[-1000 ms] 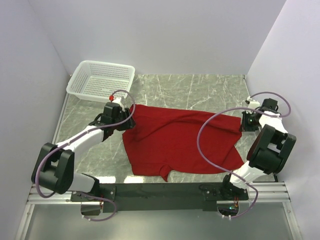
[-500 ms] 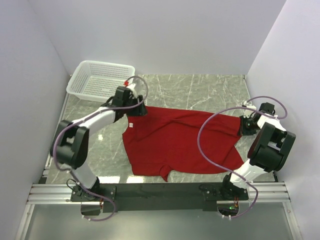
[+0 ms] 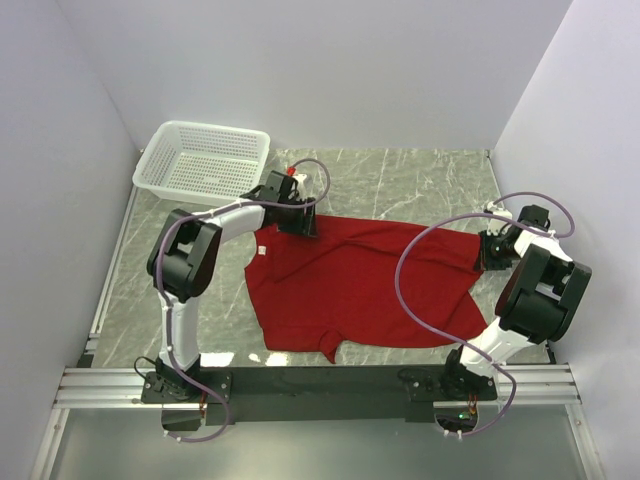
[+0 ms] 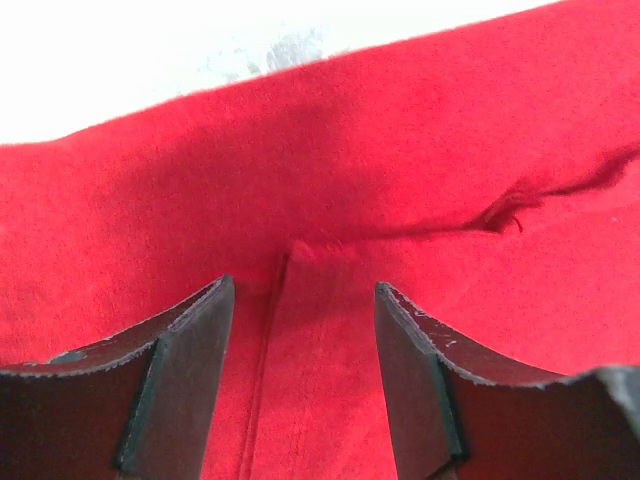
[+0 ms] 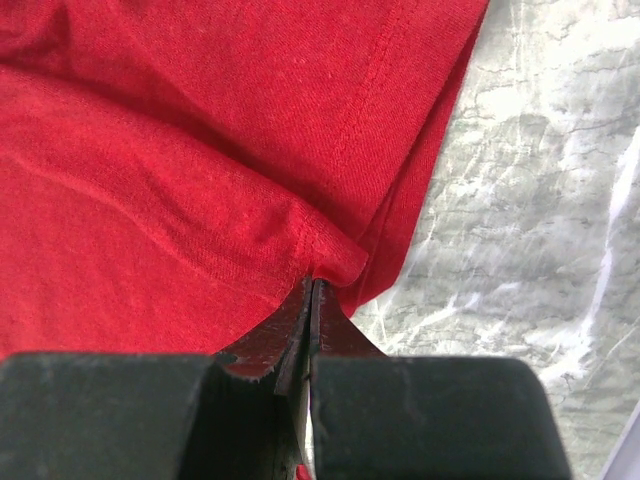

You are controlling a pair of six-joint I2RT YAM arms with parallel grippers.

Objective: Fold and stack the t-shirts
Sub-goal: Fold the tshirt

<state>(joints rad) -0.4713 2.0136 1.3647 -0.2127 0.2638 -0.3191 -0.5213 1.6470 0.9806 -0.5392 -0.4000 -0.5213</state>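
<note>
Grey marble table [image 3: 400, 180] seen from above: a deep-red t-shirt [image 3: 350, 285] lies spread at centre, with a white basket [image 3: 200, 160] far left. Left wrist: the left gripper [image 4: 300, 320] gapes over a seam, gripping nothing. Right wrist: the right gripper [image 5: 312, 285], jaws closed, pinches the t-shirt's right edge.

T-shirt [image 3: 350, 285] on table [image 3: 400, 175], ctr; basket [image 3: 205, 165] behind it, far-L corner.

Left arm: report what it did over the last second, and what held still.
The left gripper swung right, from the far-left corner of the t-shirt to its far edge nearer the middle, jaws open over the cloth. The right gripper stays shut on the t-shirt at its right edge; the basket has not moved.
</note>
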